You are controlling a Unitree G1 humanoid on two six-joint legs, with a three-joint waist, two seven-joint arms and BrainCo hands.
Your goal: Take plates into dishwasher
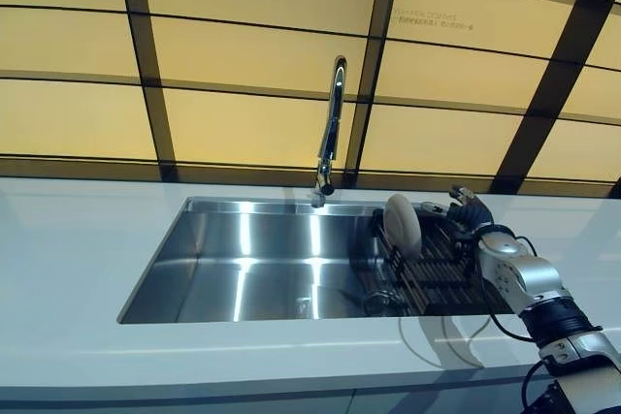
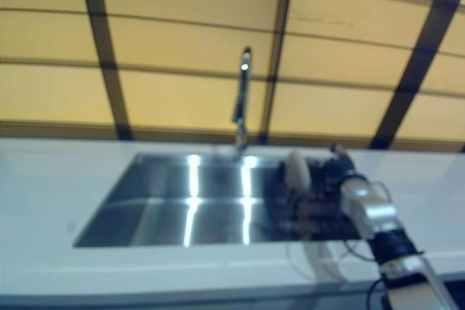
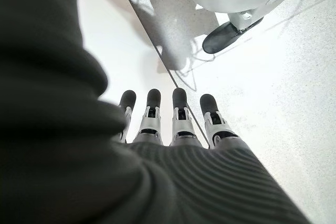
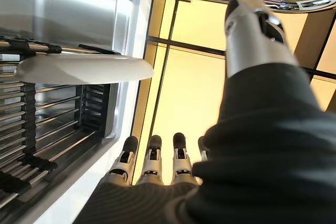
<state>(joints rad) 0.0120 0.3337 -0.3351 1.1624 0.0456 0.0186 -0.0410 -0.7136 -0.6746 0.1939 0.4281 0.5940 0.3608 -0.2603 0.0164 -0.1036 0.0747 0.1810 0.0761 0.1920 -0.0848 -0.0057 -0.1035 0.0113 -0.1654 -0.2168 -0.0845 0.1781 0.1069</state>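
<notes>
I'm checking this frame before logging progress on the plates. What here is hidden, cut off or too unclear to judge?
- Dishwasher: shows in no view.
- Plate upright in the rack: its far face is turned away in the eye views; the right wrist view shows the plate edge-on.
- Left hand: outside both eye views; its wrist view shows straight fingers over floor.
- Right hand: open beside the plate; contact unclear, too small.

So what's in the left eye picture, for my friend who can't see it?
The robot's right hand reaches beside a white plate that stands upright in a dark rack at the right end of a steel sink. A tall faucet rises behind the sink.
</notes>
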